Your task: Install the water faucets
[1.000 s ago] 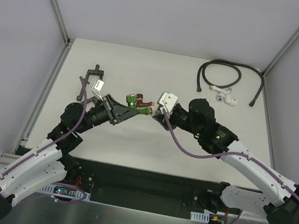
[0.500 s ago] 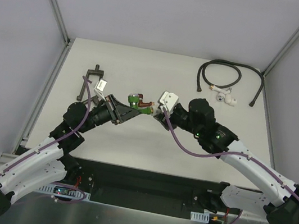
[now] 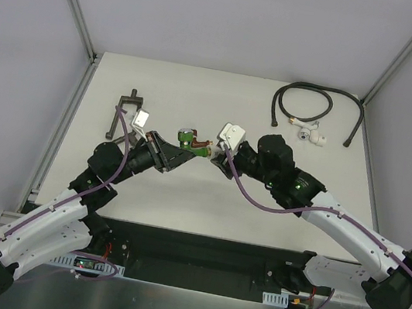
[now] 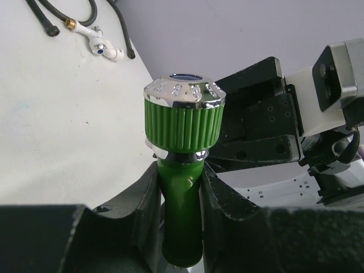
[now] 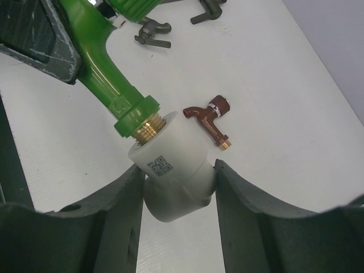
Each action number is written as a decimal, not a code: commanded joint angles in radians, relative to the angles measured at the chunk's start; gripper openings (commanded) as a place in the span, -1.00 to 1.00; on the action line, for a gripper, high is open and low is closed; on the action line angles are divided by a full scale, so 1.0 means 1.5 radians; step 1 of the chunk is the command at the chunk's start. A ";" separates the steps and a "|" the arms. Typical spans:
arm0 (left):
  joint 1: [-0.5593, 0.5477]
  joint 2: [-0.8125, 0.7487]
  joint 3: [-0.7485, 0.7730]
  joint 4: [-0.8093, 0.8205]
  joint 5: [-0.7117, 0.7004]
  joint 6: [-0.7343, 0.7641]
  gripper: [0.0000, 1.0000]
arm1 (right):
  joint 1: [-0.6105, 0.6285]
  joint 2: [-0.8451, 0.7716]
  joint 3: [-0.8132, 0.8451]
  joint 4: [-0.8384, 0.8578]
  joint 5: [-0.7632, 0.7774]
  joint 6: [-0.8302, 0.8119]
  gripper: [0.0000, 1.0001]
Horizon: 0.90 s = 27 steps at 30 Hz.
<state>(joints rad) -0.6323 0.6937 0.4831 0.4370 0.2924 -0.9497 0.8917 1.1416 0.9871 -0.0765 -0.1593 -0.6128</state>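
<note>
Both arms meet over mid-worktop (image 3: 207,194).
- L gripper (image 4: 182,190): closed tight on green faucet (image 4: 183,116). Fingers clamp the body below the ribbed knob w/ chrome cap.
- R gripper (image 5: 178,190): part-closed on white pipe fitting (image 5: 170,170), one finger each side, QR label facing up.
- Green faucet: brass-coloured thread sits in the fitting's mouth. Some thread shows betw. green collar and white rim, so prob. not fully home. Judged mid-install: started, needs more screwing in.
- Red faucet (image 5: 207,116): just beyond the fitting, no gripper on it. Can't tell if it touches the fitting. Looks to lie loose on the worktop, so prob. not yet installed.
- Black hose (image 3: 318,88) and small white elbow (image 3: 312,135): near far right corner, well apart from the work, nothing holding them.

Overall est.: under half done. One faucet partway in, second not begun. Where the red one is meant to go is not clear from these views.
</note>
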 commanded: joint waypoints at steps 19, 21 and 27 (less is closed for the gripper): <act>-0.048 0.011 0.059 -0.068 0.027 0.220 -1.00 | 0.008 0.010 0.043 0.054 -0.059 0.028 -0.97; -0.048 0.015 0.071 -0.105 0.034 0.247 -1.00 | 0.008 0.010 0.044 0.053 -0.069 0.028 -0.96; -0.048 0.027 0.081 -0.136 0.077 0.307 -1.00 | 0.004 0.012 0.046 0.054 -0.093 0.033 -0.96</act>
<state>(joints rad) -0.6819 0.7143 0.5674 0.2848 0.3035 -0.5972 0.8848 1.1625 0.9947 -0.1120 -0.1707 -0.5842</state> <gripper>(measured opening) 0.252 0.496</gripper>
